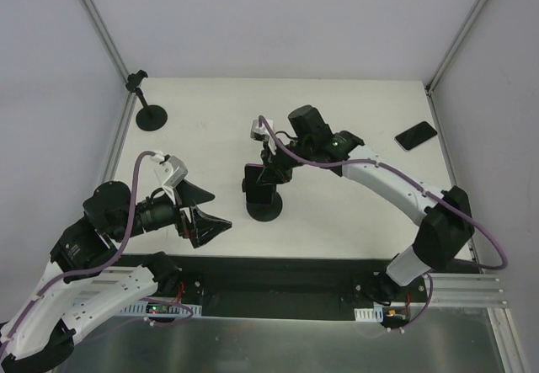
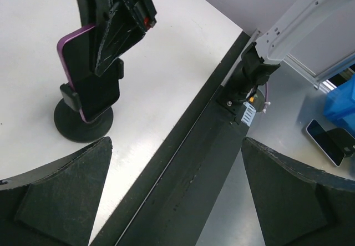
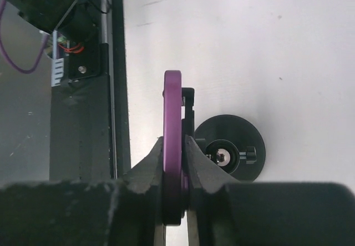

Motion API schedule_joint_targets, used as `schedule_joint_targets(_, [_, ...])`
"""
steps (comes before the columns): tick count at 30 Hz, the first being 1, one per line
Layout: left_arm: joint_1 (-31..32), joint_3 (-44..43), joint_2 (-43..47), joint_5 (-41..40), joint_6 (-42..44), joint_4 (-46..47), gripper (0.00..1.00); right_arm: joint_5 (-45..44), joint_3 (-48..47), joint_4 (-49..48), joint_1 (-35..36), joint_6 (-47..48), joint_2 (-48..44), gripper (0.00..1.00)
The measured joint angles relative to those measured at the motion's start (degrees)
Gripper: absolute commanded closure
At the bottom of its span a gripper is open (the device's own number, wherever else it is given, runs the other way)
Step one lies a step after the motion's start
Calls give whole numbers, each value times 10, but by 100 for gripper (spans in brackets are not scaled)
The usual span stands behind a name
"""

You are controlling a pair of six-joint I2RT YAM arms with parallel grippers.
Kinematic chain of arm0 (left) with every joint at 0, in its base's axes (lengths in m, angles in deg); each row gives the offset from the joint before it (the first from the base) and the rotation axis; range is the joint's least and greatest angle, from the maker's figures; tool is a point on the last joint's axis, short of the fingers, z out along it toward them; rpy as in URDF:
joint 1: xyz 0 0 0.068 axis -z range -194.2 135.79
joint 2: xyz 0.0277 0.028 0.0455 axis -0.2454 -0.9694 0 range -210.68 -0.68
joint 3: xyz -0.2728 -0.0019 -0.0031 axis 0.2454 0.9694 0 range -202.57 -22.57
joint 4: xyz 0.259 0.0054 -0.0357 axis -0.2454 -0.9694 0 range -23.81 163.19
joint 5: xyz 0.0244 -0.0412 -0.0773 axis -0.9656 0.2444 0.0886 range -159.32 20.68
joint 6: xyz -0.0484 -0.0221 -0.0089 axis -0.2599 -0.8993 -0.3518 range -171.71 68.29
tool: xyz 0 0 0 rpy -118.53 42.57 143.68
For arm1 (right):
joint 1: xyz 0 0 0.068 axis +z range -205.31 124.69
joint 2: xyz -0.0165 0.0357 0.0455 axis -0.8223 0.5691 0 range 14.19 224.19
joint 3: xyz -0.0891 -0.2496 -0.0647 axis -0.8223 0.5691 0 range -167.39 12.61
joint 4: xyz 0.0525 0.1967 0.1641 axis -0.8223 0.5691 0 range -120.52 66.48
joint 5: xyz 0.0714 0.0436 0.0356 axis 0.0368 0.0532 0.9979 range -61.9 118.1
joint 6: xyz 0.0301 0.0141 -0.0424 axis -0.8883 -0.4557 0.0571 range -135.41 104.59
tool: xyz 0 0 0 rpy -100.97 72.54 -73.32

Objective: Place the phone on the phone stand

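The phone [image 1: 255, 178], dark with a purple edge, stands upright against the clip of the phone stand [image 1: 264, 211] at the table's middle. My right gripper [image 1: 271, 169] is shut on the phone's upper part from above. In the right wrist view the phone's purple edge [image 3: 172, 118] is pinched between both fingers, with the stand's round base [image 3: 244, 137] just right of it. The left wrist view shows the phone [image 2: 94, 85] sitting in the stand's holder above its base [image 2: 77, 128]. My left gripper [image 1: 221, 210] is open and empty near the front left, its jaws wide apart [image 2: 176, 146].
A second phone [image 1: 416, 135] lies at the back right of the table. A second, like stand [image 1: 150, 114] stands at the back left corner. The black front rail [image 2: 183, 162] runs along the table's near edge. Another phone [image 2: 326, 140] lies beyond the table.
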Motion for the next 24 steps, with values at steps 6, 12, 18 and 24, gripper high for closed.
schedule_joint_targets(6, [0, 11, 15, -2, -7, 0, 1, -185, 89, -12, -3, -73, -121, 100])
schedule_joint_targets(12, [0, 27, 31, 3, -7, 3, 1, -322, 150, 43, -128, -139, -276, 100])
schedule_joint_targets(18, [0, 69, 60, 20, -8, 24, 1, -406, 150, 70, -287, -162, -341, 100])
schedule_joint_targets(24, [0, 97, 74, 51, -8, 47, 1, -464, 181, 61, -447, -148, -353, 100])
